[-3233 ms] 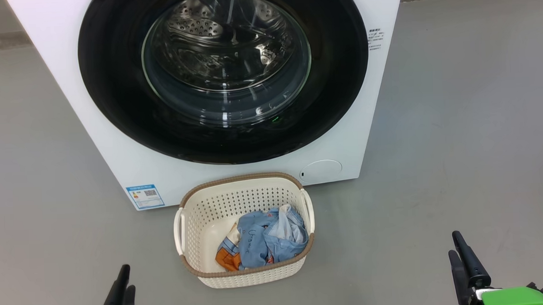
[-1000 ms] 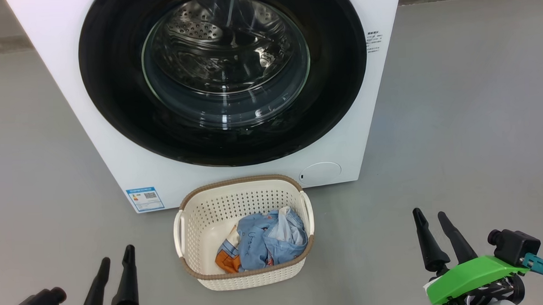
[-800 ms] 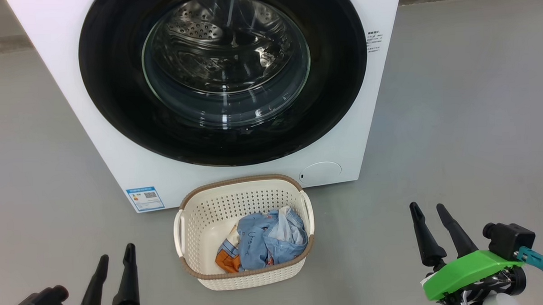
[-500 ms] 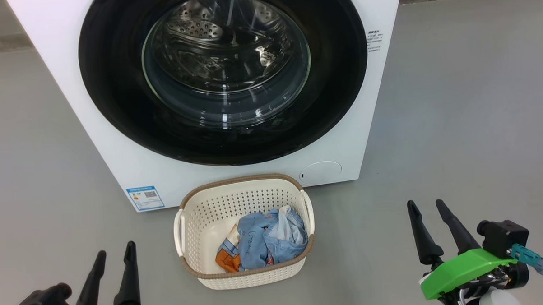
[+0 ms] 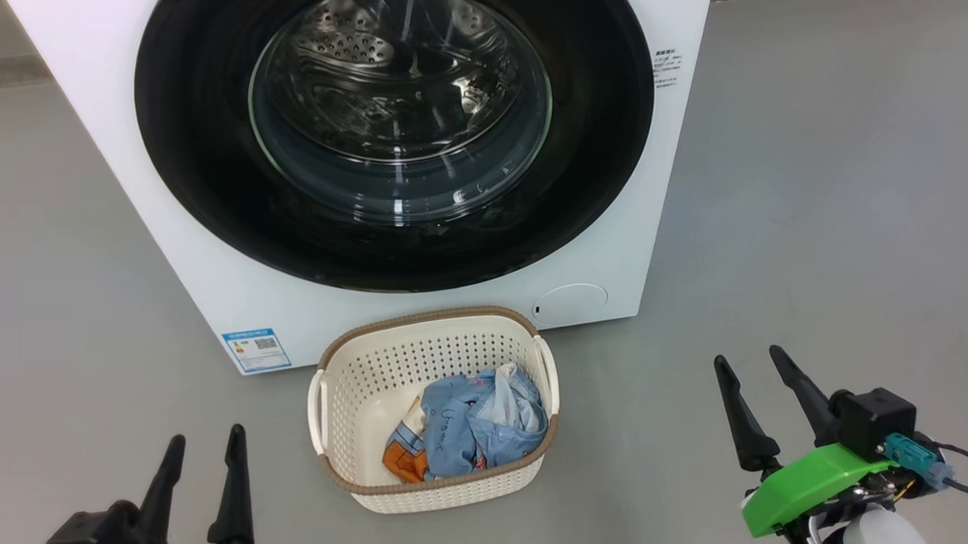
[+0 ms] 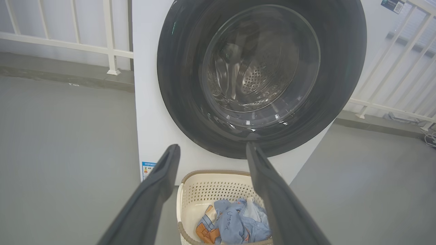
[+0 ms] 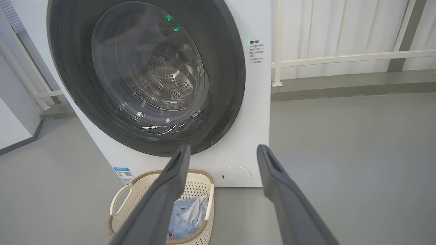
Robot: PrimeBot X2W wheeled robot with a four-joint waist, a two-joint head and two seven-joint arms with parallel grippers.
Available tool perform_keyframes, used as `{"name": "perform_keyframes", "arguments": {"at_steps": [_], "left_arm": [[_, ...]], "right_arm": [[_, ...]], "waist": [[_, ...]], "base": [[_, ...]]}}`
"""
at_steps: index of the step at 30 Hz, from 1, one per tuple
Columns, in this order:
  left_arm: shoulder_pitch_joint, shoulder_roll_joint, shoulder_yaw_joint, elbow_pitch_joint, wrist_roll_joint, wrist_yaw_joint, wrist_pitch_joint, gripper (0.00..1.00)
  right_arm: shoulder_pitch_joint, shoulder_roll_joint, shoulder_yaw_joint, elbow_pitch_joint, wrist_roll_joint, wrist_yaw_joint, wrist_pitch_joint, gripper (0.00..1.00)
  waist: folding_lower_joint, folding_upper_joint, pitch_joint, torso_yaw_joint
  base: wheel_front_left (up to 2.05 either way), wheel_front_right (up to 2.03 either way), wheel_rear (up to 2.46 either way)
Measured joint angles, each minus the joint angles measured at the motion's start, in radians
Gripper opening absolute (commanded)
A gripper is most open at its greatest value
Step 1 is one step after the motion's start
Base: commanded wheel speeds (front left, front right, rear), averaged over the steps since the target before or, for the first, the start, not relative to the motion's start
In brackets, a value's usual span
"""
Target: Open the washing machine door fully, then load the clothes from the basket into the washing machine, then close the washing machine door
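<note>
Right gripper [image 5: 747, 356] wide, empty, has edged up toward the machine [image 5: 211, 298]; left gripper [image 5: 205, 435] wide, low. Door [image 5: 198, 153] shut, clothes [image 5: 477, 425] in basket [image 5: 421, 316]. Left wrist: door ahead, shut. Right wrist: same; opening not yet begun.

Smooth grey floor [image 5: 819, 196], with white railing [image 7: 340, 58] before pale walls [image 6: 51, 20].

Bare laundry area, washing machine [image 5: 612, 251], railings [image 7: 340, 58]
</note>
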Motion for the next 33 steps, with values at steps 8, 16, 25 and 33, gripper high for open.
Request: {"name": "perform_keyframes", "arguments": {"at_steps": [8,16,25,33], "left_arm": [[0.0,0.001,0.0,-0.007,0.092,0.0,-0.026,1.0],[0.0,0.0,0.008,-0.008,0.139,0.0,-0.035,1.0],[0.0,-0.007,0.029,0.018,0.102,0.0,-0.042,1.0],[0.0,-0.01,0.039,0.023,0.086,0.0,-0.042,1.0]], "right_arm": [[-0.015,0.002,-0.002,0.0,-0.101,0.0,-0.024,1.0],[-0.018,0.003,-0.002,-0.002,-0.156,0.0,-0.035,1.0],[-0.034,0.004,-0.004,-0.005,-0.156,0.0,-0.035,1.0],[-0.034,0.007,-0.018,0.015,-0.147,0.0,-0.035,1.0]], "waist": [[0.0,0.0,0.003,0.006],[0.0,0.0,0.007,0.01],[0.0,0.0,0.01,0.012],[0.0,0.0,0.012,0.013]], "base": [[0.0,0.0,0.0],[0.0,0.0,0.0],[0.0,0.0,0.0],[0.0,0.0,0.0]]}}
